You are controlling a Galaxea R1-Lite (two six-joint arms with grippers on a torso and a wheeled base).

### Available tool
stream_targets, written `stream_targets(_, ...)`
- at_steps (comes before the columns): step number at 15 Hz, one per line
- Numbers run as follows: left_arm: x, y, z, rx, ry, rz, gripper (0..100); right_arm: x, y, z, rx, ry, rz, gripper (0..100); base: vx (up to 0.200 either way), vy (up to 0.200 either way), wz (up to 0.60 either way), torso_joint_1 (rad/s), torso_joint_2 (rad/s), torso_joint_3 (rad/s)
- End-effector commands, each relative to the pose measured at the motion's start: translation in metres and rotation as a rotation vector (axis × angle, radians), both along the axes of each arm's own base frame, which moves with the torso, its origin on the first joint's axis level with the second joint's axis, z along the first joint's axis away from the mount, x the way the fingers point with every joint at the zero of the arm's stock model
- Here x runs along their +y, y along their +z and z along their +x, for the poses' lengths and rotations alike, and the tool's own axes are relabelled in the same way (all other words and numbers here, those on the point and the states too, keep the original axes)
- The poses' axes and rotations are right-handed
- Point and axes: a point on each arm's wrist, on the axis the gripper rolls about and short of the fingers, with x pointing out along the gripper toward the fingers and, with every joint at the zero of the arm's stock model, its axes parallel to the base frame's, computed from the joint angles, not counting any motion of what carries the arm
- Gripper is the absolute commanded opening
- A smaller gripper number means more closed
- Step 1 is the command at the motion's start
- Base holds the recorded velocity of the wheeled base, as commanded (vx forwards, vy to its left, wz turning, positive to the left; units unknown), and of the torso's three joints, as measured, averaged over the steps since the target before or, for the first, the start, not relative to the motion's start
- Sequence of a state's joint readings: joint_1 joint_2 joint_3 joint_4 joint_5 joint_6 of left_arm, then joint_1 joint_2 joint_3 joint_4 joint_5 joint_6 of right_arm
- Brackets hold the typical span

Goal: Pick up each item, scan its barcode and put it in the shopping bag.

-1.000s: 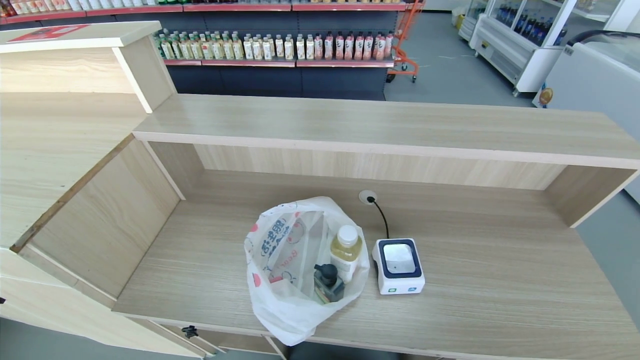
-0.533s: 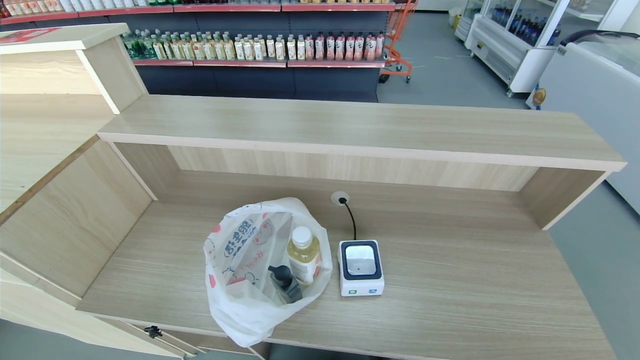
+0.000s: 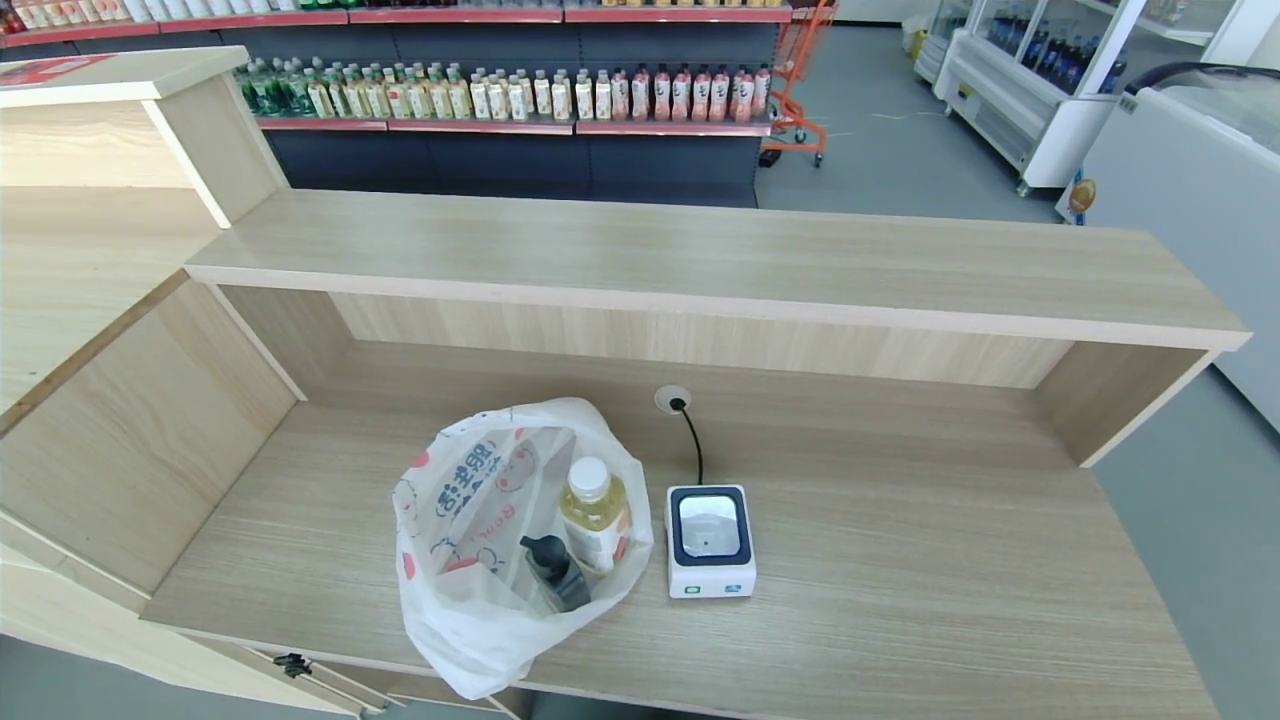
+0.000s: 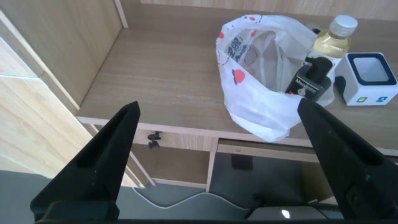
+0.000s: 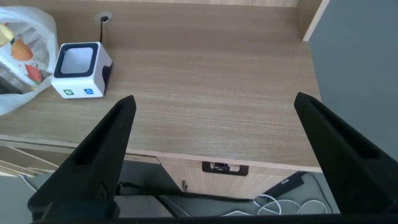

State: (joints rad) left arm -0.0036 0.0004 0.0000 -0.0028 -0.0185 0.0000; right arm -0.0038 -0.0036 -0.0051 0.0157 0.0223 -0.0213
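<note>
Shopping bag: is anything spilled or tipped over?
Nothing spilled. The yellow bottle and dark pump bottle stand in the shopping bag, and the scanner sits flat beside it. Only the bag's bottom bulges slightly over the front edge of the counter.

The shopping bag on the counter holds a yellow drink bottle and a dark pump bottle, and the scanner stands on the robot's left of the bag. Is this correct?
Not quite. The head view shows the scanner on the robot's right of the shopping bag, not its left. The yellow drink bottle and the dark pump bottle are inside the bag, as you say.
</note>
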Motion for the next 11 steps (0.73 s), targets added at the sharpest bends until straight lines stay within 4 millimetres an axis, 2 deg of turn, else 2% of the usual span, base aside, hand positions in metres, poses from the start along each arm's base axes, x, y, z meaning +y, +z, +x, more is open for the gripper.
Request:
stream_targets(1, 0.0000, 0.0001, 0.0001, 0.001, 0.001, 0.000, 100, 0.0000, -0.0003, 0.0003, 0.007, 0.001, 0.000, 100, 0.000, 0.000, 0.00, 0.000, 0.00, 0.000)
stream_targets(11, 0.0000, 0.0001, 0.0001, 0.001, 0.001, 0.000, 100, 0.0000, -0.0003, 0.0003, 0.007, 0.001, 0.003, 100, 0.000, 0.000, 0.00, 0.000, 0.00, 0.000)
